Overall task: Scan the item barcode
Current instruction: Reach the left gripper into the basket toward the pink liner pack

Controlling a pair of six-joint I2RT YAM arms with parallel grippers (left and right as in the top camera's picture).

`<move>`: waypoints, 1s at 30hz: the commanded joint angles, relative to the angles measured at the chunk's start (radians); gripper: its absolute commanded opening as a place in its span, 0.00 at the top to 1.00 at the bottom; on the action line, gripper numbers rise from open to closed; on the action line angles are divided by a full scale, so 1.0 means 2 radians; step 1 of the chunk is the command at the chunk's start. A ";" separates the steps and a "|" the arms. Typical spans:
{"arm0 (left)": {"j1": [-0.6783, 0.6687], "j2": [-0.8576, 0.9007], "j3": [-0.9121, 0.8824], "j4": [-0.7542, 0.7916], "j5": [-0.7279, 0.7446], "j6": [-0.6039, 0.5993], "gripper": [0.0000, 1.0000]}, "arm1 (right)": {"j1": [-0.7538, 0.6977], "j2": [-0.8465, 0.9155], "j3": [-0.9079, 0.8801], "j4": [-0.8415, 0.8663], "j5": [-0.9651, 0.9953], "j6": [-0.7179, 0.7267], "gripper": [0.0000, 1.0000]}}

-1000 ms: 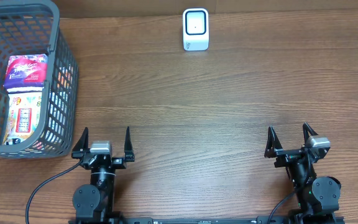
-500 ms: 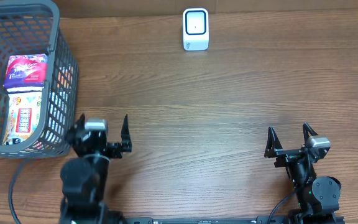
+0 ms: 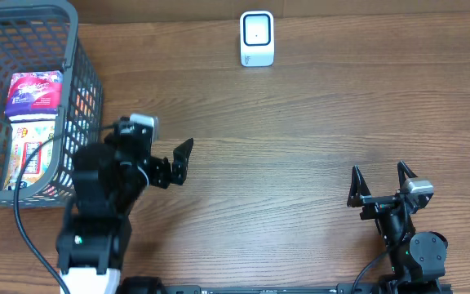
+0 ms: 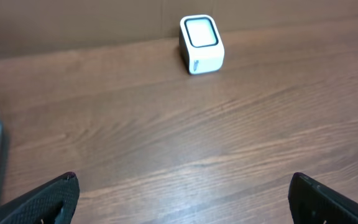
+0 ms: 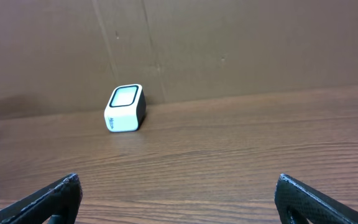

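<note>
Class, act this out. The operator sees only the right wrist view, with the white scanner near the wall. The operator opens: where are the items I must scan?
Observer: In a grey basket at the table's far left, outside your view.
Operator: What is in it?
Observer: A purple-and-red packet, and a yellow packet nearer the robot.
Operator: Which gripper is closer to them?
Observer: The left gripper, open and empty, just beside the basket's right wall. The right gripper is far off at the near right.
</note>
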 commanded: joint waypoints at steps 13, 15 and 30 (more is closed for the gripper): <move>0.085 0.272 0.557 -0.233 -0.100 0.011 0.00 | 0.003 -0.005 -0.005 0.003 0.005 0.001 0.00; 0.115 0.296 0.601 -0.258 -0.112 -0.001 0.00 | 0.003 -0.005 -0.005 0.003 0.005 0.001 0.00; 0.345 0.410 0.649 -0.313 -0.083 -0.160 0.00 | 0.003 -0.005 -0.005 0.003 0.005 0.001 0.00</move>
